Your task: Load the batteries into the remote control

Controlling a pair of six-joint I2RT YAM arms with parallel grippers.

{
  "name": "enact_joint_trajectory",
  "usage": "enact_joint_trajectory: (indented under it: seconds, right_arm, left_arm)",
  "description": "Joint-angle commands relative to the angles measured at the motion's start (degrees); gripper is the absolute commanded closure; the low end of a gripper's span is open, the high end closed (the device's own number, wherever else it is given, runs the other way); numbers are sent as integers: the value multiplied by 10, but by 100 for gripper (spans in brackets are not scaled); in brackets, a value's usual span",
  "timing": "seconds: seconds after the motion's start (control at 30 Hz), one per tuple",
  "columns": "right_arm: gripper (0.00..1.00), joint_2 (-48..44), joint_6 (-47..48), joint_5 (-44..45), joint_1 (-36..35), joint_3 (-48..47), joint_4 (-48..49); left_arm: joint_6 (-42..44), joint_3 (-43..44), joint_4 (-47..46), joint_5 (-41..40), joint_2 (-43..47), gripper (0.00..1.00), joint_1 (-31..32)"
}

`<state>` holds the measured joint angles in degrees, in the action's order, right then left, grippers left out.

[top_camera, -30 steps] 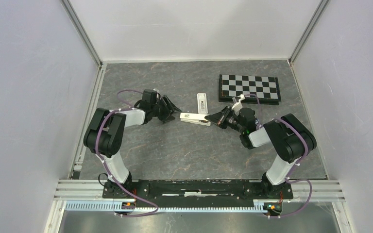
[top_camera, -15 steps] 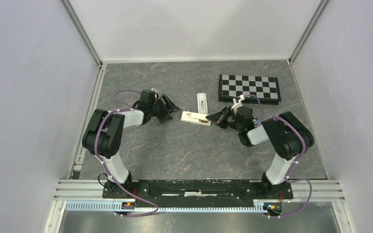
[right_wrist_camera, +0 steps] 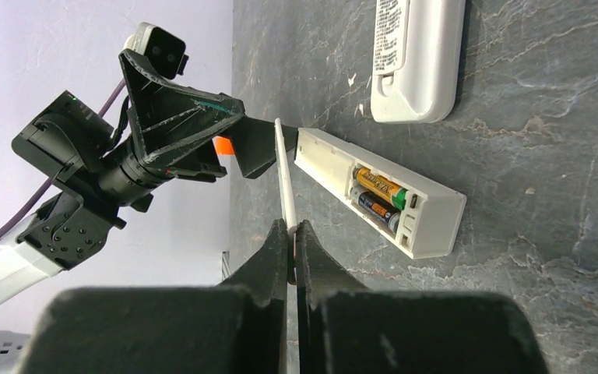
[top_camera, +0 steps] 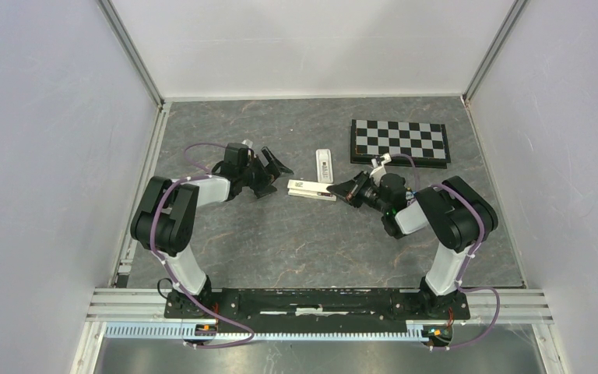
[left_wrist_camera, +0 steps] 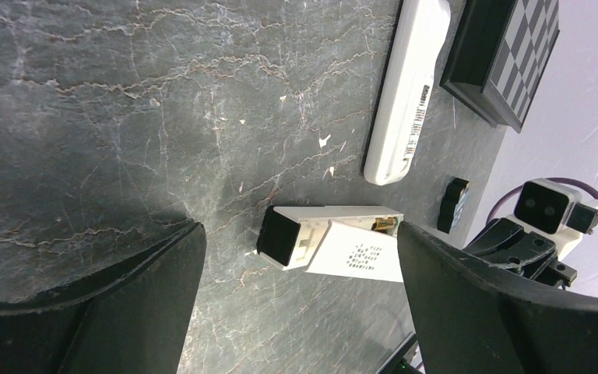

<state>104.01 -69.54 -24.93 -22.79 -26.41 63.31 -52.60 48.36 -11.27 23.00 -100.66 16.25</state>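
Observation:
The white remote control [top_camera: 308, 188] lies back-up mid-table, its battery recess open. Two batteries [right_wrist_camera: 378, 193] with orange-and-black wrap lie side by side in the recess. My right gripper [right_wrist_camera: 292, 231] is shut on a thin white cover plate [right_wrist_camera: 285, 175], held on edge beside the remote [right_wrist_camera: 432, 212]; in the top view that gripper [top_camera: 350, 188] is at the remote's right end. My left gripper [left_wrist_camera: 300, 234] is open and empty, its jaws wide apart just short of the remote's dark left end [left_wrist_camera: 280, 236]. The plate [left_wrist_camera: 362, 251] leans over the remote's back.
A shorter white bar [top_camera: 323, 164] lies just beyond the remote; it also shows in the left wrist view [left_wrist_camera: 409, 93] and in the right wrist view [right_wrist_camera: 418, 54]. A folded checkerboard [top_camera: 399, 141] sits at the back right. Grey walls enclose the table.
My right gripper has edged left with the cover plate toward the remote. My left gripper has stayed in place. The remote has barely moved.

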Motion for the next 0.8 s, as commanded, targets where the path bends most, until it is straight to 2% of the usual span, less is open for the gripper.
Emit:
enact_joint_trajectory:
  seconds: [0.0, 0.23, 0.53, 0.77]
  right_arm:
    - [100, 5, -5, -15, -2, 6, 38]
    - [100, 6, 37, 0, -2, -7, -24]
    - [100, 8, 58, 15, -2, -21, -112]
    - [100, -5, 83, 39, 4, -29, -187]
  left_arm:
    - [26, 1, 0, 8, 7, 3, 0]
    - [24, 6, 0, 27, -8, 8, 0]
    - [24, 12, -3, 51, -20, 26, 0]
    - [28, 12, -3, 70, -32, 31, 0]
